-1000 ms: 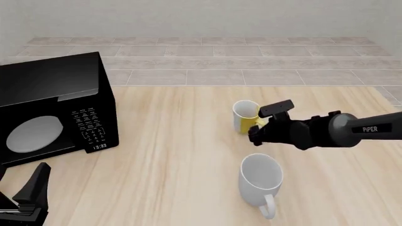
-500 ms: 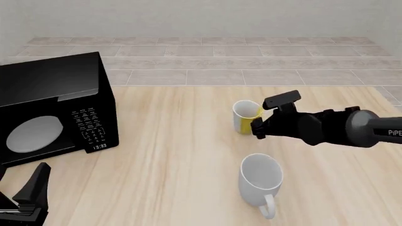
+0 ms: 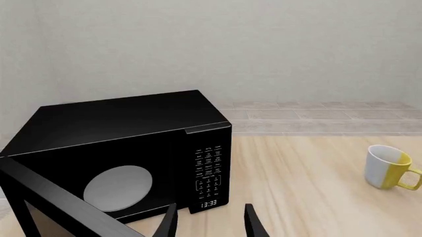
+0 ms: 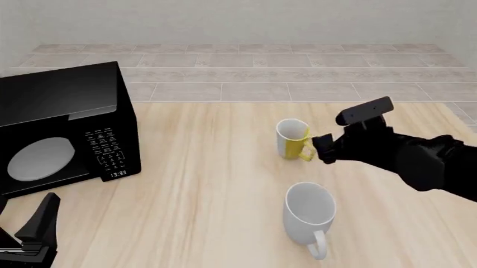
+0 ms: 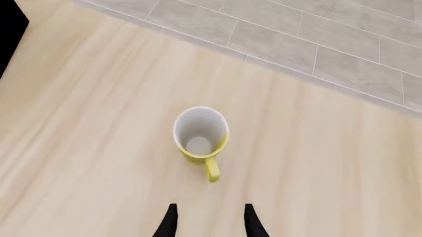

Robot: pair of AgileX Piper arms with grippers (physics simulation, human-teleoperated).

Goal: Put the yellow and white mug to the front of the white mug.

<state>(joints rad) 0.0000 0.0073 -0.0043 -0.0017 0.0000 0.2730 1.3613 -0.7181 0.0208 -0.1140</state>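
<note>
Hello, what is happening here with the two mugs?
The right hand is open, close to the yellow and white mug but not touching it. That mug stands upright on the table, beyond the white mug. The left hand waits open near the microwave.

I see open worktop (image 4: 201,167) between the microwave (image 4: 63,128) and both mugs. The white mug (image 4: 309,212) stands near the yellow and white mug (image 4: 292,138), narrowing the passage between them. My right claw (image 5: 207,222) has the yellow and white mug ahead.
</note>
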